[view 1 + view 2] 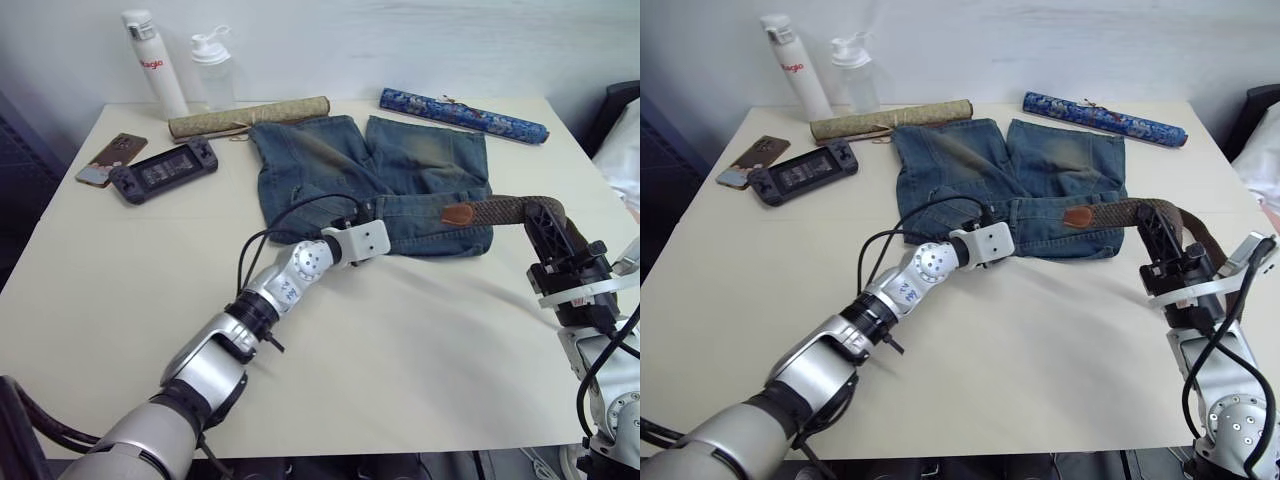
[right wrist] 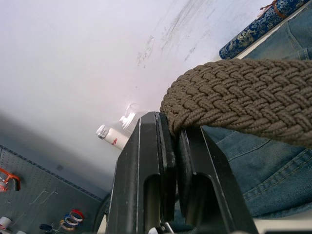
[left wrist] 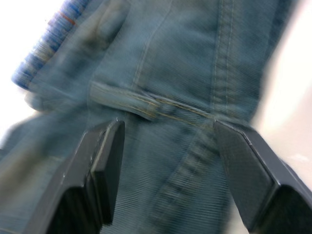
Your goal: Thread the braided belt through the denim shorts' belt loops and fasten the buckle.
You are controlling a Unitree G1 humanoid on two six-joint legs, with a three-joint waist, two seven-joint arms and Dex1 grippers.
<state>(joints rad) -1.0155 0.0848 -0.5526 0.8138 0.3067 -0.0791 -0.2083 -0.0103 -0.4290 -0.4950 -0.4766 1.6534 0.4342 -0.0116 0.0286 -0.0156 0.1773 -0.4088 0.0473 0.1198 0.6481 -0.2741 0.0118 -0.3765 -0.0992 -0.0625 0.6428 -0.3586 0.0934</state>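
The denim shorts (image 1: 375,185) lay flat at the middle of the table (image 1: 120,290), waistband toward me and legs toward the far edge, which put the belt loops within reach of both arms. My left gripper (image 3: 168,161) hung over the waistband's left part with its fingers partly open around a belt loop (image 3: 126,101), I judged to steady it. My right gripper (image 2: 173,141) was clamped on the braided belt (image 1: 505,211) at the right, its leather tip (image 1: 457,214) held above the waistband for feeding leftward.

Faded denim shorts (image 1: 375,180) lie flat, waistband nearest; the braided belt (image 1: 510,210), leather tip (image 1: 457,214) above the waistband, arches off rightward.
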